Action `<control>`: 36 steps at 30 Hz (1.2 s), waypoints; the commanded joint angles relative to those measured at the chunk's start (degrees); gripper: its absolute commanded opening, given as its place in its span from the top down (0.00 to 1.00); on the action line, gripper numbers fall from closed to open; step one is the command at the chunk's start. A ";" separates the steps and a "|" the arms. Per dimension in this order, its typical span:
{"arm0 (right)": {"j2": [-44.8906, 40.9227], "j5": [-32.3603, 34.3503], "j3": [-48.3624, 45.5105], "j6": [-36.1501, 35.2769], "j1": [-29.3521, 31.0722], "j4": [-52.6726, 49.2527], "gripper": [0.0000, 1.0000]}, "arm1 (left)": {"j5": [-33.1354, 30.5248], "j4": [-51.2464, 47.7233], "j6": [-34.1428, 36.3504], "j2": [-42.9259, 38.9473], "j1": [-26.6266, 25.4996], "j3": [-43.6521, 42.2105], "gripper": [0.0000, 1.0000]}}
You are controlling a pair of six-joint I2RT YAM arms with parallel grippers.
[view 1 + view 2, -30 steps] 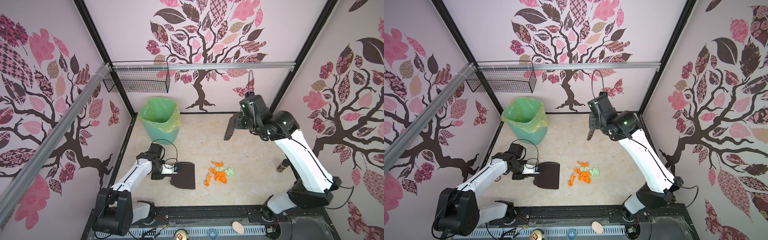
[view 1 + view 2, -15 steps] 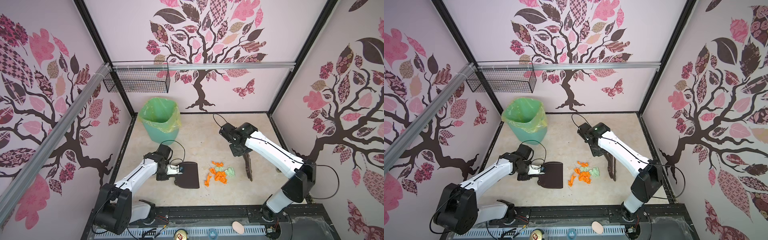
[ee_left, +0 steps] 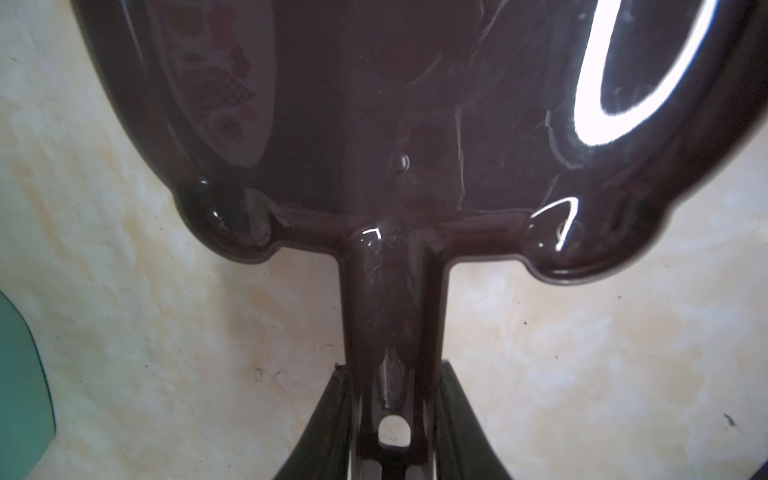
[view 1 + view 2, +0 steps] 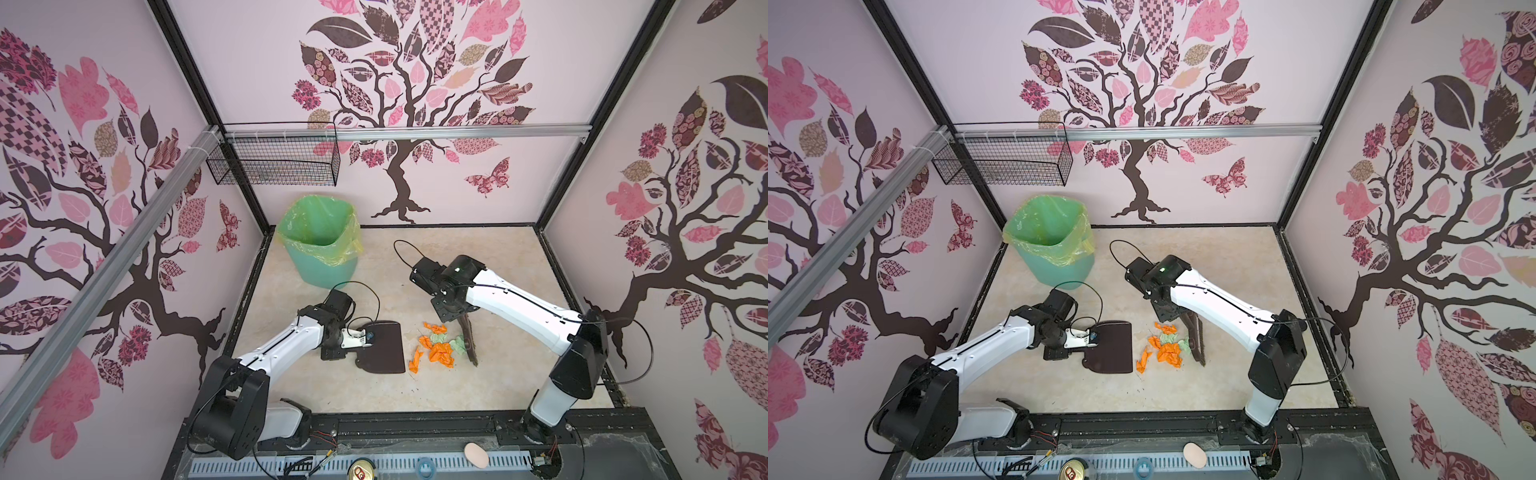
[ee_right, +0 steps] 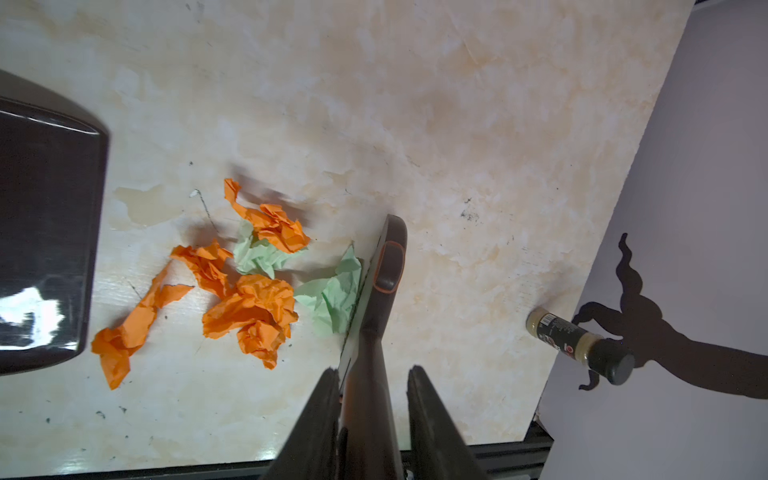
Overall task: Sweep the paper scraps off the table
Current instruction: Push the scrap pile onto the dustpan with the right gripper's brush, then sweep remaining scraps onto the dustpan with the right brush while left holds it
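Nearest me, along the front rail at the bottom edge of both top views, sit a can, a small ring and a pale egg-shaped thing. Just past them the table begins. In the lower middle of both top views the paper scraps lie on it in one loose heap, orange wads mixed with a few pale green ones. To the left of the heap the dustpan lies flat on the table, its open edge facing the scraps and a little apart from them. The left gripper is clamped on the dustpan's handle, a finger on each side of it in the left wrist view. To the right of the heap stands the brush, its bristle edge on the table and touching the nearest green wad in the right wrist view. The right gripper is closed narrowly round the brush's handle. That same view shows a spice jar standing upright at the table's edge by the wall, well apart from the heap. Farther back, upper left of centre, the bin stands upright near the back left corner, and above it a wire basket hangs on the wall.
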 commanded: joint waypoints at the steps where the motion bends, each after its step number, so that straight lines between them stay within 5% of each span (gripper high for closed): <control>1: 2.57 -3.38 2.17 2.12 2.00 2.44 1.00 | -0.69 1.77 -1.64 0.83 -0.94 1.20 0.81; 29: 13.60 -9.63 25.11 3.27 9.24 5.49 1.00 | -0.82 2.65 -2.18 3.10 -2.82 0.82 0.81; 36: 12.01 -6.83 28.63 3.69 9.28 1.95 1.00 | -1.23 3.62 -1.46 2.46 -2.56 -0.38 0.82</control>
